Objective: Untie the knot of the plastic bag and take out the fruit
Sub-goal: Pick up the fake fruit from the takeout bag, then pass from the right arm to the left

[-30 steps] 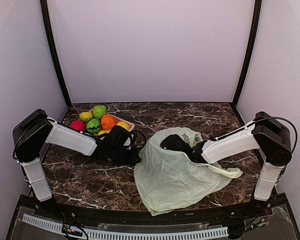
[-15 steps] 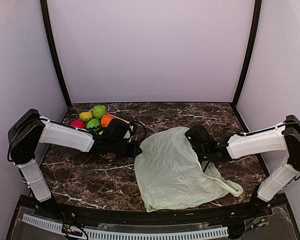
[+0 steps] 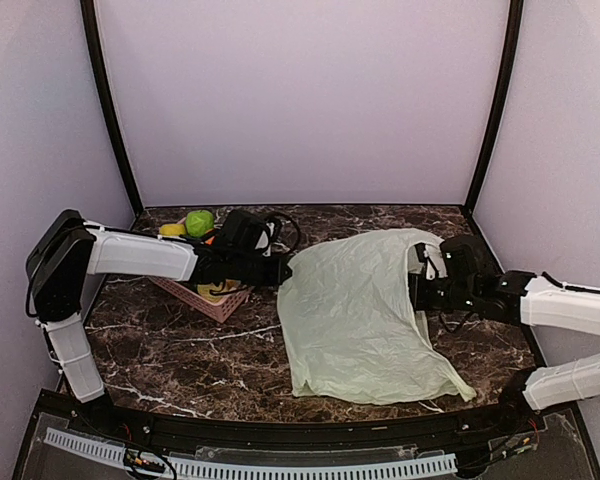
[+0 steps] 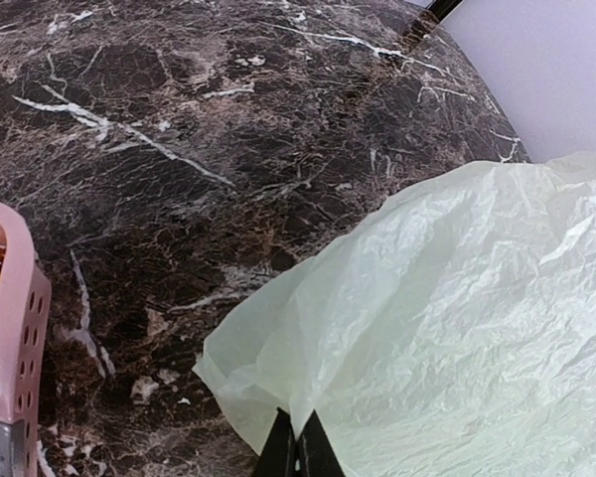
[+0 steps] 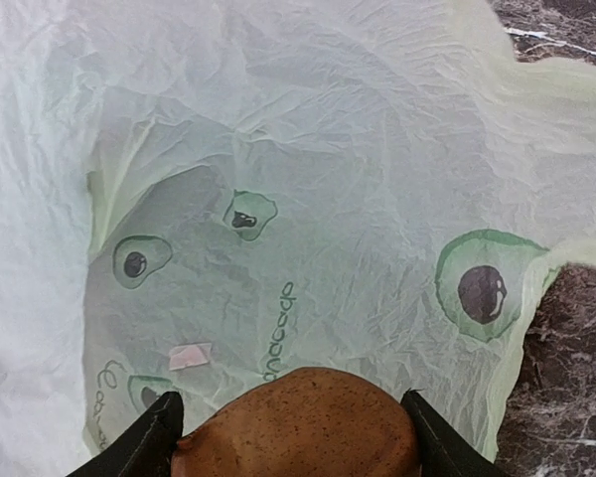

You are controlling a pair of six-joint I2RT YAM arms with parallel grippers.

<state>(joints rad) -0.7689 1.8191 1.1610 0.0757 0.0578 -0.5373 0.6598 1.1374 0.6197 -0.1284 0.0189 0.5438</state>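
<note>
My left end effector is pinched tight on the bag edge to anchor it. My right end effector, spread wide, grips the brown fruit for pulling out.

Pink basket, dark marble table

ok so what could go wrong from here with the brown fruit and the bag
1. The right gripper holds the brown fruit inside the plastic bag's mouth. If it slips, the fruit would fall back into the bag.
2. The left gripper is pinched on the bag's edge, and its arm lies across the pink basket. A hard pull could knock the basket and the green fruit beside the arm.
</note>
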